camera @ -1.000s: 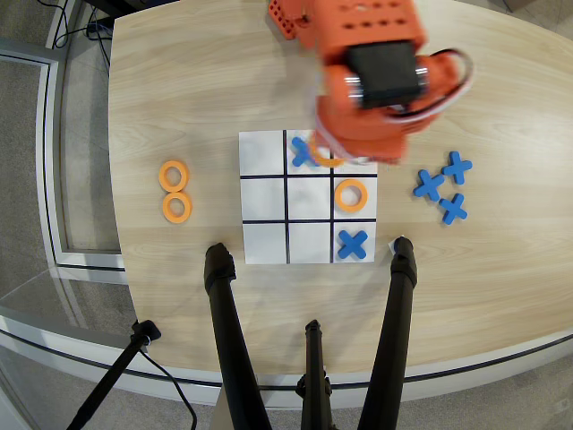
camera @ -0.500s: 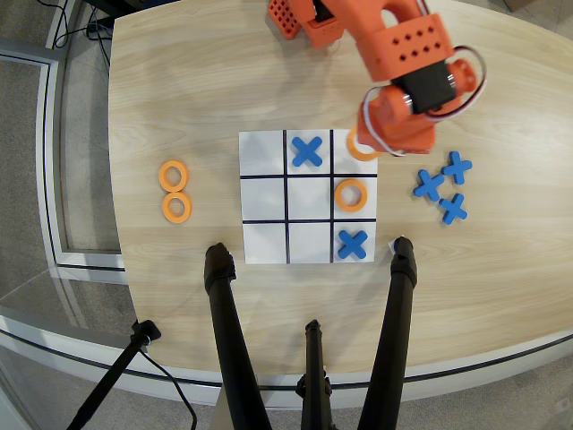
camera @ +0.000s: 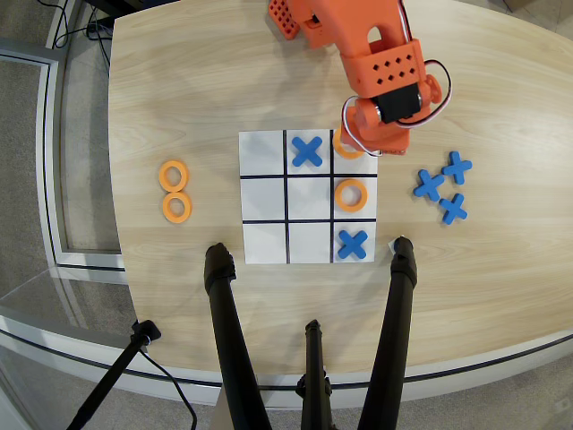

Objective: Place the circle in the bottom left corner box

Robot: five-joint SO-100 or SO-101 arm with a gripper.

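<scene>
Over the white nine-cell board's [camera: 264, 152] upper-right corner cell [camera: 358, 166], the orange gripper [camera: 351, 143] carries a flat orange ring [camera: 342, 148], having swung back leftward within half a second. Jaws hidden: grip cannot be confirmed. Placement appears imminent, not finished.

A small flat orange circle [camera: 344, 148] is seen in the overhead view just right of the frame's centre, toward the top, over the board's upper right cell. Only its lower left arc is visible; the rest is covered by the arm. The bottom left corner box [camera: 264, 243], a plain white square edged by thin black lines, is seen lying empty left of centre.
</scene>
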